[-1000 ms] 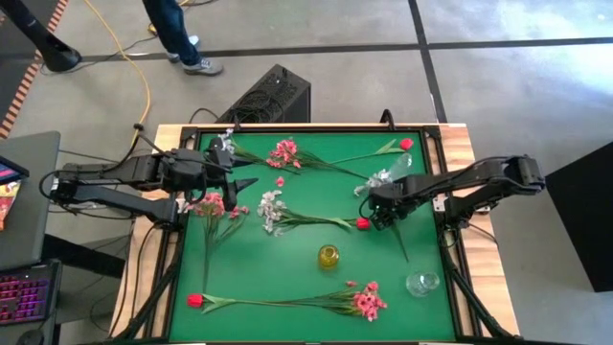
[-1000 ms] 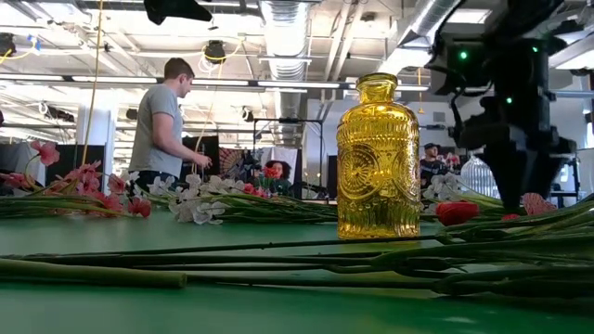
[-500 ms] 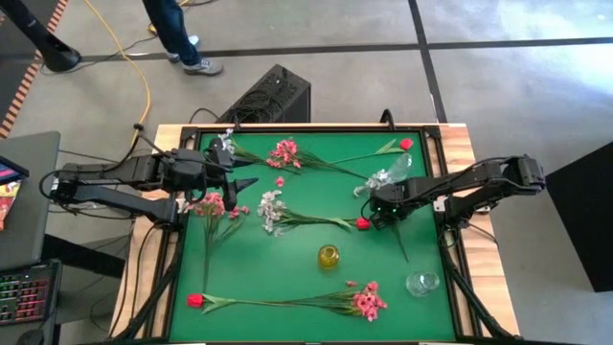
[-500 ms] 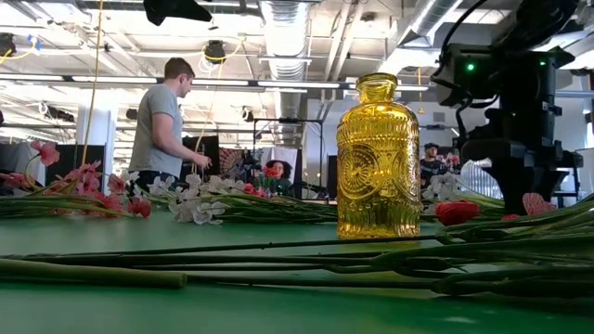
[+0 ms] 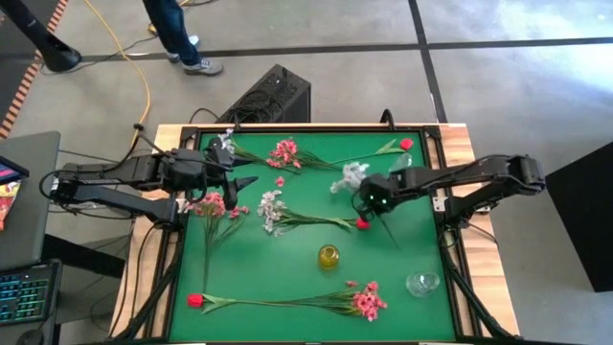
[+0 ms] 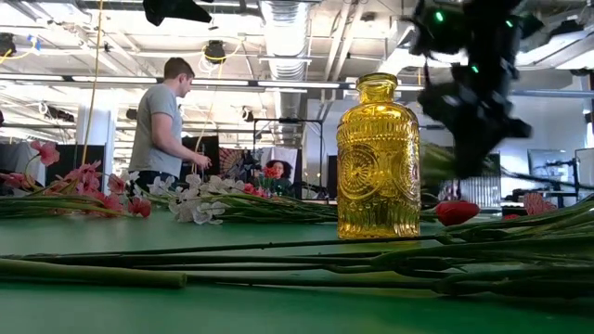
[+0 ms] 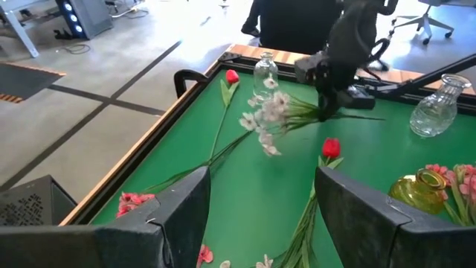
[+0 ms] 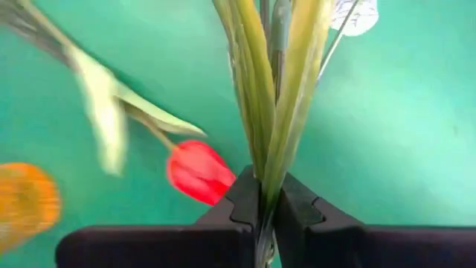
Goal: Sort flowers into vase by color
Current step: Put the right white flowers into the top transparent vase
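Note:
My right gripper (image 5: 372,199) hangs over the table's right half, shut on a white flower spray (image 5: 350,177) with blossoms (image 7: 268,119) and green stems. A red tulip (image 5: 362,222) lies just beneath it, and the yellow vase (image 5: 329,256) stands nearer the front. Other flowers lie flat on the green mat: pink sprays (image 5: 285,153) (image 5: 211,204) (image 5: 367,302), a white spray (image 5: 271,206), red tulips (image 5: 406,145) (image 5: 195,300). At the far left, my left gripper (image 5: 235,182) waits open, touching nothing. My right gripper pinches the white spray's bundle of green stems (image 8: 266,179) between its two fingers, a short way behind the blossoms. The fingers come from above, slanting toward the table's left. The blossom end is lifted off the mat; the stem's tail (image 5: 393,235) trails toward the near right.
A clear glass vase (image 5: 421,283) stands at the near right and another (image 7: 264,71) at the far right. A raised dark frame (image 5: 450,240) edges the mat. People stand in the room beyond the table.
My right gripper has shut on the white spray's stems, risen, and moved toward the table's left. The spray's blossom end has lifted off the mat and shifted left with it. The red tulip has stayed where it was.

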`<action>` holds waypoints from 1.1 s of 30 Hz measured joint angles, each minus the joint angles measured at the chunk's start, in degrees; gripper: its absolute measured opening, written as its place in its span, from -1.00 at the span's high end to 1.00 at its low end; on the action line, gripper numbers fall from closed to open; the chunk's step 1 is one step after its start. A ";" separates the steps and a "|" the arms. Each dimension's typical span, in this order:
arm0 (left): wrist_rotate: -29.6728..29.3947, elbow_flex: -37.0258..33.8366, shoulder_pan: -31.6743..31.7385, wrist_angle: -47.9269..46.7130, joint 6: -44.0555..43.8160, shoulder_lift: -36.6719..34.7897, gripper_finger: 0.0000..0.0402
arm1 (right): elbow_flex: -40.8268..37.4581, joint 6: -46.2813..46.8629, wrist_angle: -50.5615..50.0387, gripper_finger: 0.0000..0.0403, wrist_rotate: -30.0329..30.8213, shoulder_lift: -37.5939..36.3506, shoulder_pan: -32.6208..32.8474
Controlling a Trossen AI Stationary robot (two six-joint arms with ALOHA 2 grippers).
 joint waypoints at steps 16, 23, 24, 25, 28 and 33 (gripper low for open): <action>-0.21 0.00 0.00 -0.48 0.00 0.00 -0.16 | 14.57 -12.49 -0.71 0.80 15.81 -10.93 -4.94; -3.05 0.00 0.00 -0.44 0.02 0.00 -0.16 | 14.57 -25.35 6.60 0.80 24.27 -22.43 -5.27; -3.38 0.00 0.00 -0.41 0.00 0.00 -0.16 | 14.57 -28.50 6.83 0.80 25.06 -23.81 -5.32; -3.43 0.00 0.00 -0.41 0.00 0.00 -0.16 | 14.57 -31.82 6.90 0.80 25.17 -25.09 -5.59; -4.12 0.00 0.00 -0.39 0.19 0.00 -0.16 | 14.57 -38.31 6.92 0.80 26.09 -28.32 -6.89; -6.75 0.00 -0.02 0.01 0.61 0.00 -0.16 | 14.14 -48.60 10.02 0.80 31.79 -31.65 -9.12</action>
